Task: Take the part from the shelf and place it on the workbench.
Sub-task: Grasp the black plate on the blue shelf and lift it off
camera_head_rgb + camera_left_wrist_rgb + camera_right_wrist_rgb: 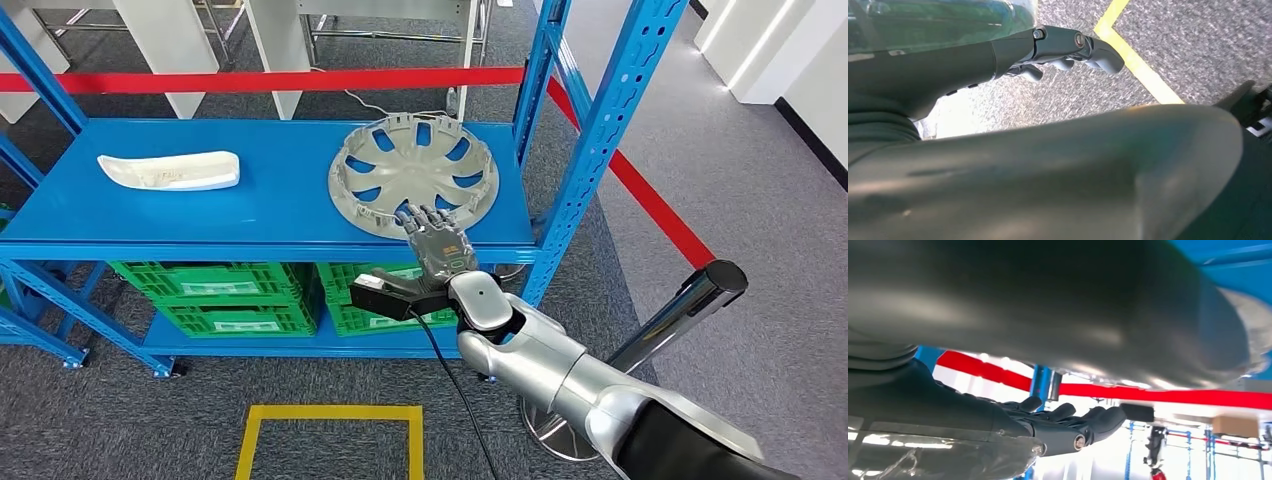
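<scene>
Head view: our right hand (pixel 437 243), fingers spread and holding nothing, reaches the hubcap (pixel 414 175) still lying on the shelf (pixel 200 215); nothing lifted yet.

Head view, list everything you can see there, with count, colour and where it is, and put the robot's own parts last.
Silver plastic wheel cover: one, silver-grey, right part of the shelf's top board, near its front edge.
White moulded part: one, white, left part of the same board.
Blue metal shelf: one, blue, in front of the robot.
Green plastic crates: at least three, green, on the lower level.
Red barrier tape: red, stretched behind the shelf and down the right side.
Yellow floor marking: one outline, yellow, on the grey carpet before the shelf.
Chrome post: one, silver with a black top, right of the shelf.
Right hand: dark grey, fingers spread at the wheel cover's near rim.
</scene>
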Robot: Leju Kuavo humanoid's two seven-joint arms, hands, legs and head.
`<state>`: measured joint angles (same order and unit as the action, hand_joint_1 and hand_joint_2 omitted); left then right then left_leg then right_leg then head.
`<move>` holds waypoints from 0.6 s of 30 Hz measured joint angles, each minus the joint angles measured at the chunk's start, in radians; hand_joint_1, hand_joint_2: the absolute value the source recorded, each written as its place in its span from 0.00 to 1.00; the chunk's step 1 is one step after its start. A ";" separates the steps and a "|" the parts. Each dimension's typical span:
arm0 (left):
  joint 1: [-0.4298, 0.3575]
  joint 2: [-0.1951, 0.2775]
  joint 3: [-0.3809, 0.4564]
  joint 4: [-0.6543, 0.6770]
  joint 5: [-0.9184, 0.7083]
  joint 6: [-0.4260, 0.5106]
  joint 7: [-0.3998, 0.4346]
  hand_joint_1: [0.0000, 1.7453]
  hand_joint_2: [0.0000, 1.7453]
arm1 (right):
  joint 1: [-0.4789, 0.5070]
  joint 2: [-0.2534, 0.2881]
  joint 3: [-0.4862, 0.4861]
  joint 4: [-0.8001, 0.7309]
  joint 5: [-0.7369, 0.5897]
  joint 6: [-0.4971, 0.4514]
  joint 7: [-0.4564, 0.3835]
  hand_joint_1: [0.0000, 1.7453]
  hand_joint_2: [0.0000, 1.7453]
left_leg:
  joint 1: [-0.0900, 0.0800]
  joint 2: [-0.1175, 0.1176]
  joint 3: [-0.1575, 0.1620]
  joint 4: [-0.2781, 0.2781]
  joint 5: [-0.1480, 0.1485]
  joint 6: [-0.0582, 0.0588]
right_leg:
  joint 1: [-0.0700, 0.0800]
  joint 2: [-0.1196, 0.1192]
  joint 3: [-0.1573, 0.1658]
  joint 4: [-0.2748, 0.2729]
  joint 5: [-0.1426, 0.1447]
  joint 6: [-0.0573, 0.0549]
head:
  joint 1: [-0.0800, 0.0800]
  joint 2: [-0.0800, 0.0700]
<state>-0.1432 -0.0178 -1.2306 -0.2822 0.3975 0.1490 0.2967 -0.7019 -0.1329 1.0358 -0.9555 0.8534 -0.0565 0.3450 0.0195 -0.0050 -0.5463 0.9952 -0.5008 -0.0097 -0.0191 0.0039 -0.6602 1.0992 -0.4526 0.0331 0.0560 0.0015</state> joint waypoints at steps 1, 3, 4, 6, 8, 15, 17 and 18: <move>0.000 0.000 0.000 0.000 0.000 0.001 0.000 0.00 0.00 | 0.000 -0.001 0.001 0.000 -0.001 0.000 0.001 0.00 0.00 | 0.001 0.001 0.003 0.002 -0.005 -0.008 | 0.002 -0.001 0.019 -0.045 0.011 -0.006 | 0.000 0.000; 0.000 0.000 0.000 0.000 0.000 0.002 -0.001 0.00 0.00 | 0.003 -0.002 0.002 0.002 -0.004 0.002 0.002 0.00 0.00 | 0.000 0.002 0.007 0.005 -0.012 -0.023 | 0.008 -0.001 0.029 -0.067 0.003 -0.025 | 0.000 0.000; 0.000 0.000 0.000 0.000 0.001 0.003 -0.001 0.00 0.00 | 0.005 -0.003 0.003 0.002 -0.005 0.002 0.004 0.00 0.00 | 0.001 0.003 0.010 0.007 -0.013 -0.029 | 0.008 -0.001 0.032 -0.067 0.005 -0.036 | 0.000 0.000; 0.000 0.000 0.000 0.000 0.001 0.006 -0.002 0.00 0.00 | 0.007 -0.005 0.002 0.002 -0.006 0.003 0.008 0.00 0.00 | 0.002 0.003 0.004 0.032 -0.019 -0.038 | 0.006 0.000 0.043 -0.069 0.003 -0.050 | -0.001 0.000; 0.000 0.000 0.001 0.000 0.001 0.009 -0.002 0.00 0.00 | 0.008 -0.007 0.002 0.002 -0.007 0.004 0.012 0.00 0.00 | 0.003 0.003 -0.043 0.119 -0.048 -0.044 | 0.005 0.000 0.055 -0.071 -0.004 -0.061 | -0.003 0.000; 0.008 0.001 0.001 0.001 0.005 0.015 -0.003 0.00 0.00 | 0.022 -0.012 0.003 0.002 -0.008 0.005 0.019 0.00 0.00 | -0.011 0.003 -0.131 0.131 0.023 -0.016 | 0.020 0.006 0.119 -0.072 -0.054 -0.068 | -0.005 0.000; 0.008 0.002 0.001 0.002 0.005 0.015 -0.003 0.00 0.00 | 0.022 -0.014 0.003 0.002 -0.009 0.006 0.019 0.00 0.00 | -0.021 0.003 -0.106 0.043 0.061 0.000 | 0.021 0.007 0.131 -0.075 -0.067 -0.060 | -0.006 0.000; 0.008 0.002 0.001 0.003 0.006 0.015 -0.003 0.00 0.00 | 0.023 -0.014 0.003 0.002 -0.009 0.007 0.020 0.00 0.00 | -0.024 0.002 -0.101 0.029 0.060 0.005 | 0.021 0.007 0.133 -0.074 -0.069 -0.054 | -0.007 0.000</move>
<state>-0.1348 -0.0156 -1.2297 -0.2792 0.4031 0.1641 0.2933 -0.6789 -0.1474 1.0391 -0.9532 0.8448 -0.0497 0.3646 -0.0043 -0.0026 -0.6473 1.0239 -0.4405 -0.0044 0.0021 0.0111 -0.5268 1.0254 -0.5220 -0.0206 0.0488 0.0015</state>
